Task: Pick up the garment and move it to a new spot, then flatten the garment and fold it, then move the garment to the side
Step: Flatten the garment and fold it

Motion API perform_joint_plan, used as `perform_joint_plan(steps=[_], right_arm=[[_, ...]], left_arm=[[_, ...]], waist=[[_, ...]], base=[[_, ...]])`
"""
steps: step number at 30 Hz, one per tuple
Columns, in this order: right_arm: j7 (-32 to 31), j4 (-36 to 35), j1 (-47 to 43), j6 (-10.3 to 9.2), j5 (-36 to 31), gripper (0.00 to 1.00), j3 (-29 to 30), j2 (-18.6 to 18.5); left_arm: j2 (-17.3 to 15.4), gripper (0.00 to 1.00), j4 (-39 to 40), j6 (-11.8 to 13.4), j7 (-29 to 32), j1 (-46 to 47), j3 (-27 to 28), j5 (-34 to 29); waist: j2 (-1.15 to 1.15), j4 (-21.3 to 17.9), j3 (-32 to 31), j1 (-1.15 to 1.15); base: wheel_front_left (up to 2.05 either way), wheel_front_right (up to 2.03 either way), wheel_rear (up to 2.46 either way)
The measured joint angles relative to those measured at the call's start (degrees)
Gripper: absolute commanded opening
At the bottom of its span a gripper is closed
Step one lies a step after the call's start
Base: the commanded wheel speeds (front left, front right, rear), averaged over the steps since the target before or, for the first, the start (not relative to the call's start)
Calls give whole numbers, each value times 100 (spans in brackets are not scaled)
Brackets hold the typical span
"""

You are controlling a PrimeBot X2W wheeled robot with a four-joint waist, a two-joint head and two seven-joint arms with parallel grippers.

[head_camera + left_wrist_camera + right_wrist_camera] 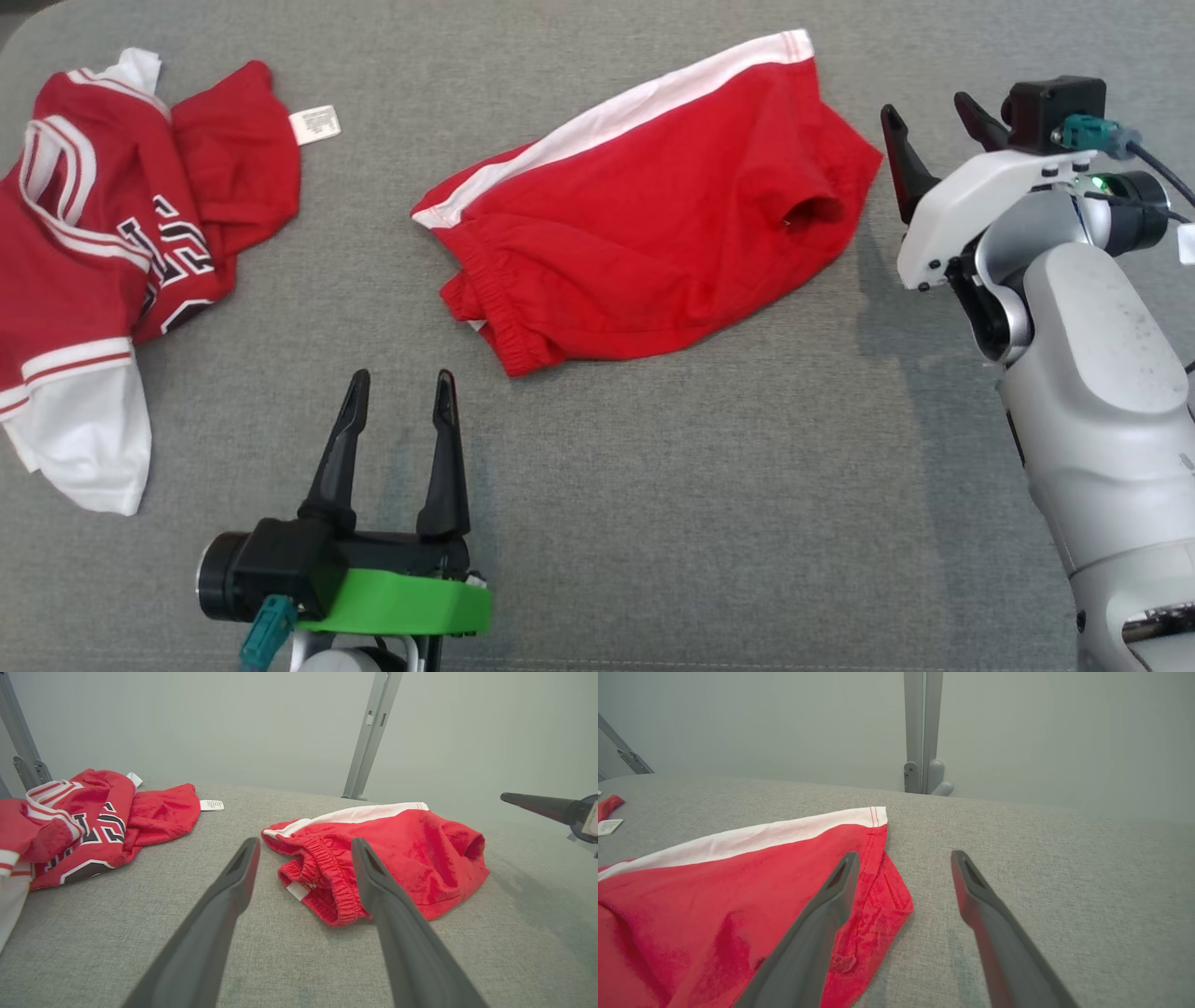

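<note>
The garment, a pair of red shorts [653, 215] with a white side stripe, lies crumpled in the middle of the grey fabric surface [700, 523]. My left gripper [402, 375] is open just short of the elastic waistband, touching nothing. In the left wrist view the waistband end of the shorts [411, 858] lies beyond the open left gripper [304, 841]. My right gripper [924, 105] hovers open beside the shorts' right edge. The right wrist view puts that gripper [905, 854] over the hem corner of the shorts [714, 896], empty.
A red and white jersey [103, 243] with black lettering lies bunched at the far left, its label out; it shows in the left wrist view too [93, 821]. Grey metal posts [369, 737] stand behind the surface's far edge.
</note>
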State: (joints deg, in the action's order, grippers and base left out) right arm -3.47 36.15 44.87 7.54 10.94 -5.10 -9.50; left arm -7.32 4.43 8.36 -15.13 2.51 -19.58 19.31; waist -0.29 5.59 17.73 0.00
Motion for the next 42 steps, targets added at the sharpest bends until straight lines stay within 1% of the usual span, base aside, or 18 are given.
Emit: perform_joint_plan(steps=[3,8,12,15,18,21,27,33,34,35,36,42], right_arm=[[-162,409,329,0,-12,100,89,118],[-261,1083,762,0,-360,100,369,145],[-336,1543,972,0,-743,100,580,114],[-387,1792,1087,0,-1098,100,636,42],[-402,1972,1127,0,-1380,100,665,-45],[-435,2111,1195,1,-1513,100,686,-60],[-505,2339,1294,7,-1545,100,654,-100],[-711,2586,1434,8,-1354,100,664,-75],[-721,2619,1449,8,-1296,80,650,-73],[-733,2642,1460,8,-1245,29,623,-67],[-755,2664,1474,7,-1181,0,597,-52],[-758,2736,1491,8,-789,0,372,35]], left_arm=[[157,100,-120,-155,-1,30,-18,-131],[313,100,-266,-334,0,31,2,-230],[385,100,-308,-409,-1,27,41,-268],[411,100,-322,-436,0,31,58,-281],[428,100,-324,-441,0,53,91,-281],[432,100,-330,-441,0,59,120,-276],[435,100,-333,-420,0,137,79,-160],[437,100,-319,-372,-1,197,42,-115],[437,100,-319,-369,-1,197,43,-107],[437,100,-319,-357,0,197,44,-100],[437,100,-319,-353,0,197,46,-93],[438,100,-332,-307,-1,197,114,-85]], waist=[[0,226,114,0],[0,573,267,0],[0,799,371,0],[0,899,471,0],[0,952,558,0],[0,953,594,0],[0,907,606,0],[0,881,655,0],[0,877,658,0],[0,871,659,0],[0,863,661,0],[0,739,631,0]], base=[[0,0,0],[0,0,0],[0,0,0],[0,0,0],[0,0,0],[0,0,0],[0,0,0],[0,0,0],[0,0,0],[0,0,0],[0,0,0],[0,0,0]])
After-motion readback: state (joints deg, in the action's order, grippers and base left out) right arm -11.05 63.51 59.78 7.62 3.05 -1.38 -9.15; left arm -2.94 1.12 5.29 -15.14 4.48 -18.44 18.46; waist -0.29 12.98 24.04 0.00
